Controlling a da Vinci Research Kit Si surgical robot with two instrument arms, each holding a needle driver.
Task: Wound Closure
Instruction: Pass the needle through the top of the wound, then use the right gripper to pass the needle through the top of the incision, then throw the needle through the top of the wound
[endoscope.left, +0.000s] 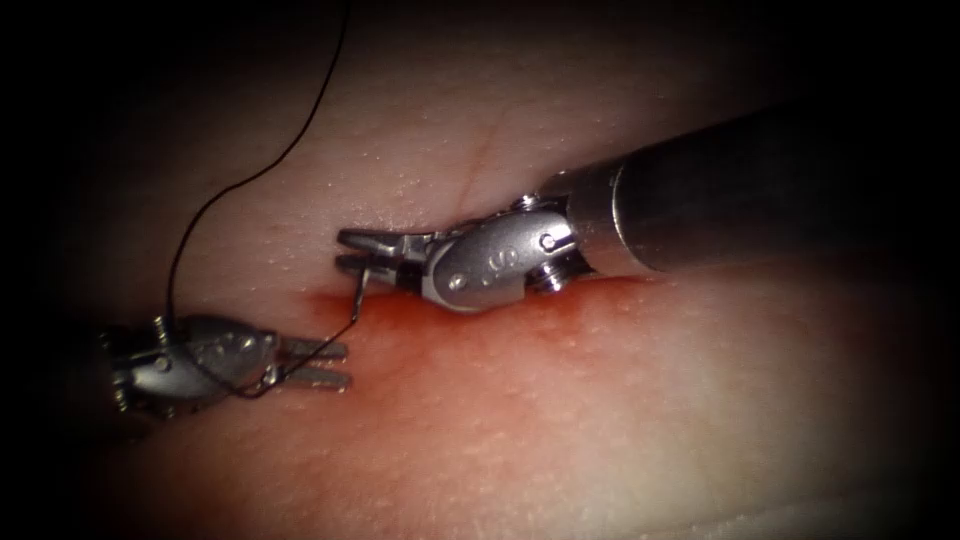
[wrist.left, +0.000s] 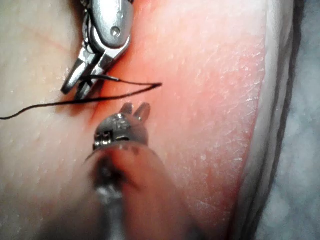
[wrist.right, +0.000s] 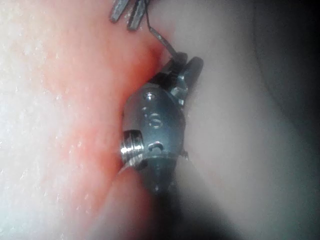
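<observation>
The right tool reaches in from the right side of the tissue, its shaft lying low over the pale skin. Its 2 jaws stand apart with a visible gap, the needle at the lower jaw near its tip. From there the needle hangs down as a short, thin, dark sliver toward the red fluid that stains the tissue along the cut. Its lower end meets the surface at the edge of the red band, but whether the point sits in the tissue or only touches it cannot be told.

The left tool lies near the left edge of the tissue, below and to the left of the right tool, tips pointing right. Its 2 jaws stand slightly apart, parallel, with nothing between them. The thread runs from the lower end of the needle down to the base of these jaws, curls across the tool's wrist, then rises in a long arc over the pale tissue toward its upper left edge.

In the left wrist view, the left tool shows its 2 tips side by side and empty, just beside the thread, which stretches across the tissue. The right tool stands above it, its jaws apart, with the needle at them.

In the right wrist view, the right tool has the needle at its open jaws over the red fluid, with the left tool's tips just beyond.
</observation>
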